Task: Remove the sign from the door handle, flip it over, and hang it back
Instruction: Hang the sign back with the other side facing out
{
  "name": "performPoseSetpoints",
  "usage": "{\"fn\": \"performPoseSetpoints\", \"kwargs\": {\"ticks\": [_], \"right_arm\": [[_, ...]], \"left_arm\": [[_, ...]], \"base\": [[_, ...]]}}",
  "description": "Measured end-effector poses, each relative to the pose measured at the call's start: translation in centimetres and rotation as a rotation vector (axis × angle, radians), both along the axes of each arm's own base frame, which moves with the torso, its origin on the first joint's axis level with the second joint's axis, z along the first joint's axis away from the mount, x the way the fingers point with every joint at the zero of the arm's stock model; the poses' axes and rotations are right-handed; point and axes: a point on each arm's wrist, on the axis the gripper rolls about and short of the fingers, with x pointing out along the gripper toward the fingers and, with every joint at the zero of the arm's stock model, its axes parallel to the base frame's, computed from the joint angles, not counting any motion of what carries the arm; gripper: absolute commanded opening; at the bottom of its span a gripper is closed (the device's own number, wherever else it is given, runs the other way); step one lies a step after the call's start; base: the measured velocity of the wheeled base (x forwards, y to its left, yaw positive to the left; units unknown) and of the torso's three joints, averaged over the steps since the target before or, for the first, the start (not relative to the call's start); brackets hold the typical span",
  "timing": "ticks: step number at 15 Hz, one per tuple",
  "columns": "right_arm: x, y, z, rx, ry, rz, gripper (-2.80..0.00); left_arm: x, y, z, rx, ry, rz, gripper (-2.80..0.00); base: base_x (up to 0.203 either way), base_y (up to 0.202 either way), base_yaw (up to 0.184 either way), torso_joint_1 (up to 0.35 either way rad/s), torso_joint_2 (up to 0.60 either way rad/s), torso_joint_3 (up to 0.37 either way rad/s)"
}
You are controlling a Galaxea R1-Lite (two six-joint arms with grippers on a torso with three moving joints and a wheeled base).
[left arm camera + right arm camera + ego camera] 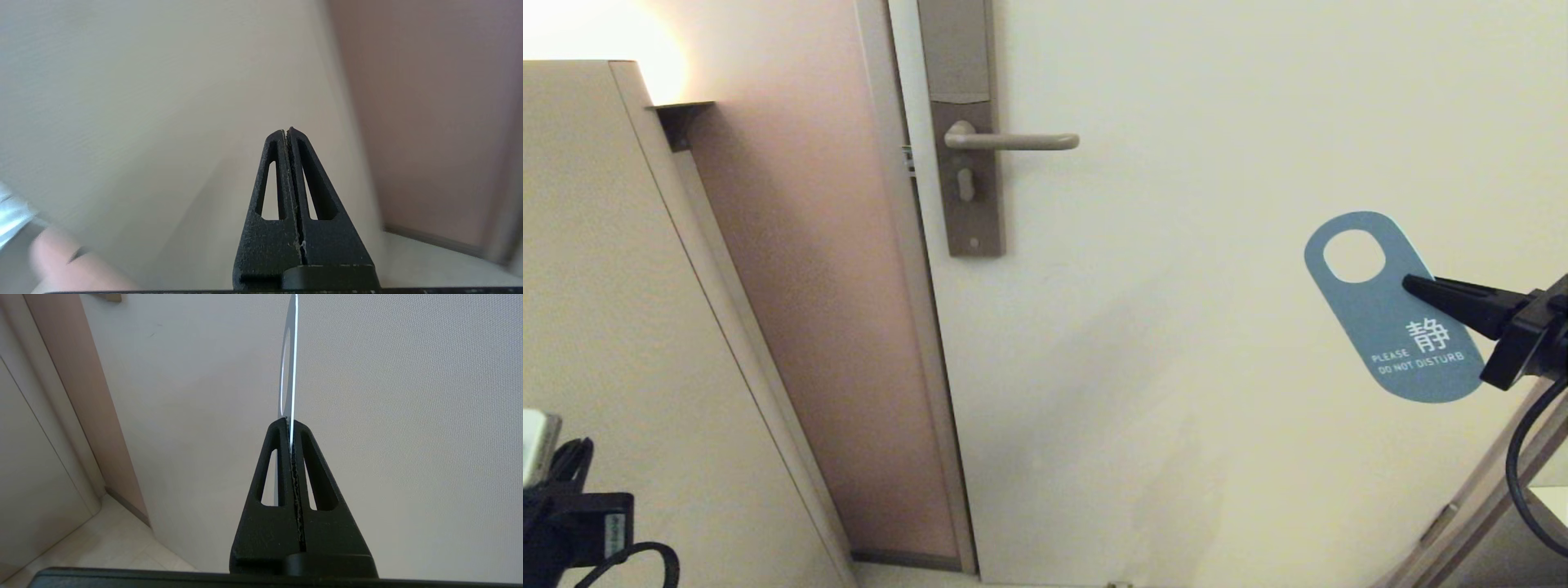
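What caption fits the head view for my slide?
Right claw shut on the sign, blue face showing, held right of and below the bare door handle.

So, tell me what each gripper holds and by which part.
Right gripper pinches the sign at its side edge, just below the hole. Left gripper is shut, holding nothing.

Right hand (1409, 285): matte black, two long tapering fingers ending in a narrow point. Wrist view shows each finger (267, 477) as a slim wedge with one elongated slot cut through it, grainy moulded texture, toothed inner faces. Blocky black mount behind; a black cable (1521, 482) loops below it.

Left hand (287, 131): same black wedge fingers with slots, pale scuffs along the inner seam, rounded black boss at the base. In the head view, black left arm housing (572, 523) with a small label and a curling black cable.
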Motion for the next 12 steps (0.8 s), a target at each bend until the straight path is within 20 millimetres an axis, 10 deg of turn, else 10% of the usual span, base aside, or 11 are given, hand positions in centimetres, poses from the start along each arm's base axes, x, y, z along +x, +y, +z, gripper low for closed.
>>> {"fn": "performPoseSetpoints", "kwargs": {"ticks": [12], "right_arm": [[-0.6,0.0,0.6,-0.002,-0.031,-0.001,-2.80]], "left_arm": [[-8.9,2.4,-2.8,0.109,0.112,0.264,-2.80]], "base": [[0.000,0.000,0.000,0.000,0.00,0.000]]}}
